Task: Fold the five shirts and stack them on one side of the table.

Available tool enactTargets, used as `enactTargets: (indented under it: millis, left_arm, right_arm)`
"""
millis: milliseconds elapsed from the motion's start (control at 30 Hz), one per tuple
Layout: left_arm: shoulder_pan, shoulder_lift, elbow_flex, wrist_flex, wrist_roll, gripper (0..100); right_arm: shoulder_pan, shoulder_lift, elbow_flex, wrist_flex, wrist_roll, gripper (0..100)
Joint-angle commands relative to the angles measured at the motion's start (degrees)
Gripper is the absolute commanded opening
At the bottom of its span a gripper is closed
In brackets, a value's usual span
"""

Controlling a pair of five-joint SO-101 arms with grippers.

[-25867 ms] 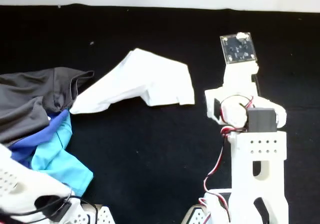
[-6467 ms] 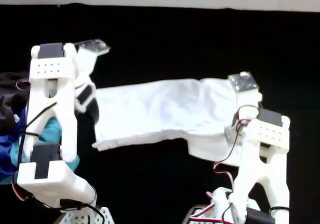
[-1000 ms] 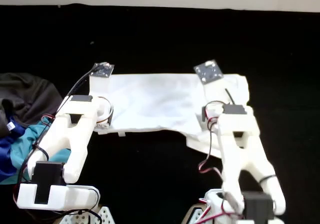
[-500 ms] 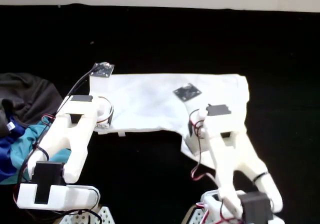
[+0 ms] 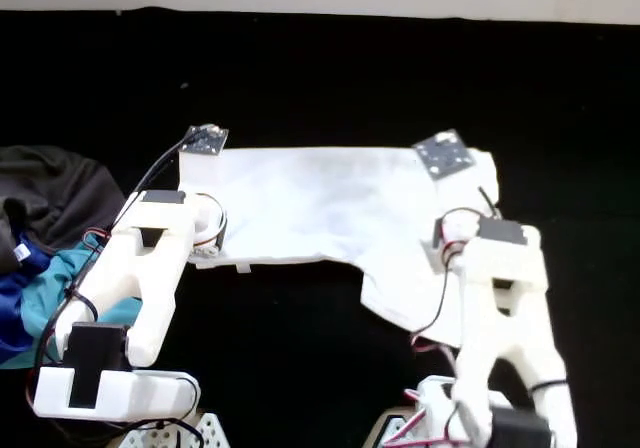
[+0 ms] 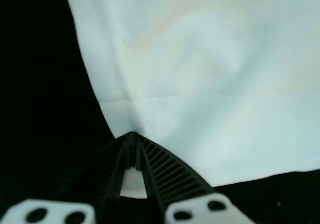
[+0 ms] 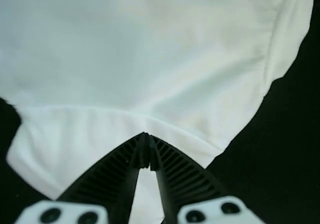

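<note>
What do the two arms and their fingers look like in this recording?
The left arm and right arm are blocky white plastic with black motor housings at the joints. Thin red and black cables loop along them. A small circuit board sits at each wrist. The fingers are black, ribbed, and taper to a point.

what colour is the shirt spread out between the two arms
Plain white shirt, no pattern; it shows best in the high view.
</note>
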Motion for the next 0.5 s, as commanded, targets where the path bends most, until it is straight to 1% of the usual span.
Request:
enactTargets:
  millis: [0, 133, 300, 400, 467]
  left_arm:
    - [0.5, 0.2, 0.1, -1.5, 0.4, 1]
    - [0.5, 0.2, 0.1, -1.5, 0.4, 1]
    - [0.5, 0.2, 0.1, -1.5, 0.4, 1]
    - [0.4, 0.2, 0.1, -1.5, 0.4, 1]
    - [0.4, 0.2, 0.1, -1.5, 0.4, 1]
  right_arm:
    - [3.2, 8.9, -2.1, -3.0, 1.2, 1.2]
    - [5.6, 20.4, -10.8, -3.6, 1.0, 1.2]
    - [10.4, 33.2, -25.9, -3.1, 1.0, 1.2]
    - [12.5, 38.1, -31.8, -3.0, 1.0, 1.2]
    - [13.3, 39.3, -33.0, -2.9, 1.0, 1.2]
